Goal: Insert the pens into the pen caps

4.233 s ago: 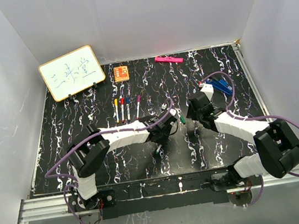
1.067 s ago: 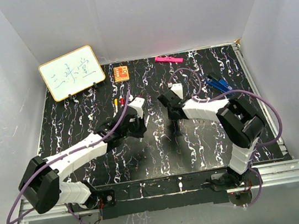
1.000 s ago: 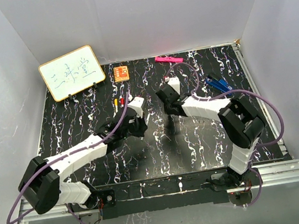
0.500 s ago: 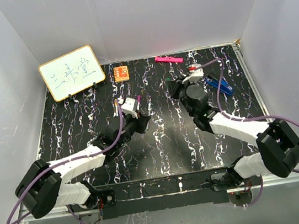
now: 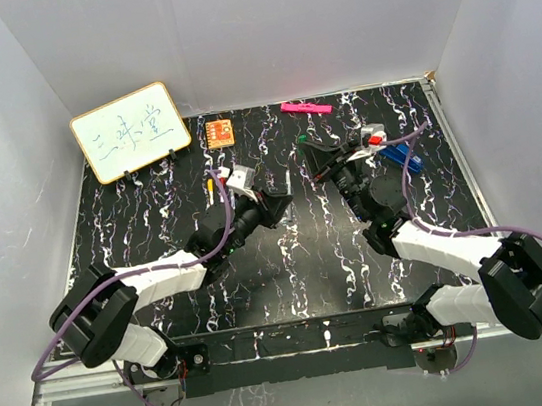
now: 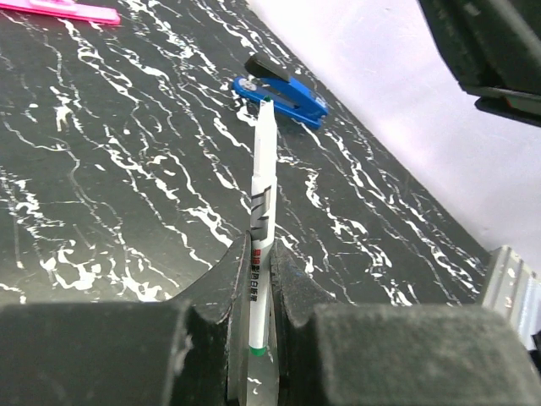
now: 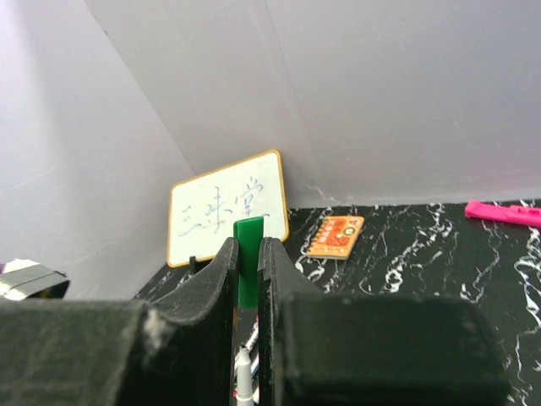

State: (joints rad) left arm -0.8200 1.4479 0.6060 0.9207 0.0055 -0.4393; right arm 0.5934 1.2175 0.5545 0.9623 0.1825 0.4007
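The pen (image 6: 263, 161) is a thin, stiff white stick, probably very light and smooth-skinned, so it may swivel or slide in a pinch. The left hand (image 6: 260, 258) is closed on its lower part, just above a green-marked end, and most of the barrel stands free beyond the fingers, raised off the dark marbled surface (image 6: 101, 169). The green cap (image 7: 248, 254) is a small hard plastic piece, light and easily dropped. The right hand (image 7: 247, 247) is clamped on its flanks with the top poking above the fingers; which way its open mouth faces I cannot tell.

In the top view the two hands face each other above the middle of the surface, near but apart, so pen and cap are not yet joined. The long free barrel gives leverage, and an off-axis push would likely tip it; a hold closer to the entering end would be steadier. The other pens (image 5: 210, 187) lie beside the left arm; a blue stapler (image 6: 283, 89) lies well clear.
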